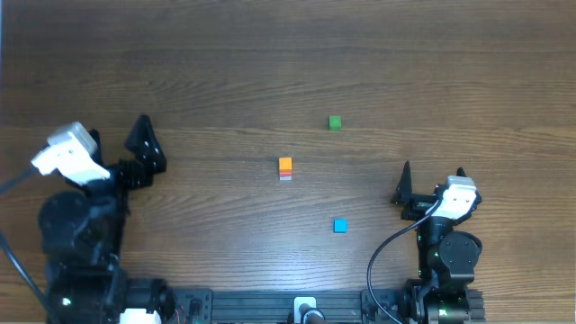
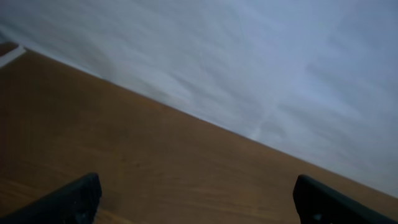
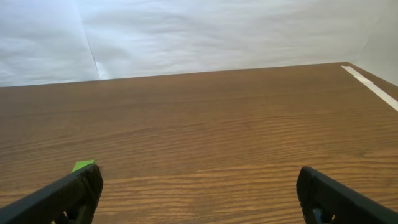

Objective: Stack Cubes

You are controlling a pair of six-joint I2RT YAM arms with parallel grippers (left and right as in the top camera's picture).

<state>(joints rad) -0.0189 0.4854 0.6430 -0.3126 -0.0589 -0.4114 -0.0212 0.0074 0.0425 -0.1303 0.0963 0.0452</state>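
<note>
Left gripper (image 2: 196, 184) and right gripper (image 3: 199, 175) both sat wide open and empty, orange cube (image 1: 285, 164) between them, green cube (image 1: 335, 122) ahead-left of the right, blue cube (image 1: 339, 225) back-left.

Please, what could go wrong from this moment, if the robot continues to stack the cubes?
1. The orange cube sits on a paler cube. A third cube placed slightly off centre could topple this stack.
2. The blue cube lies nearer the arms' bases than the open right gripper does, so reaching it may be awkward.
</note>
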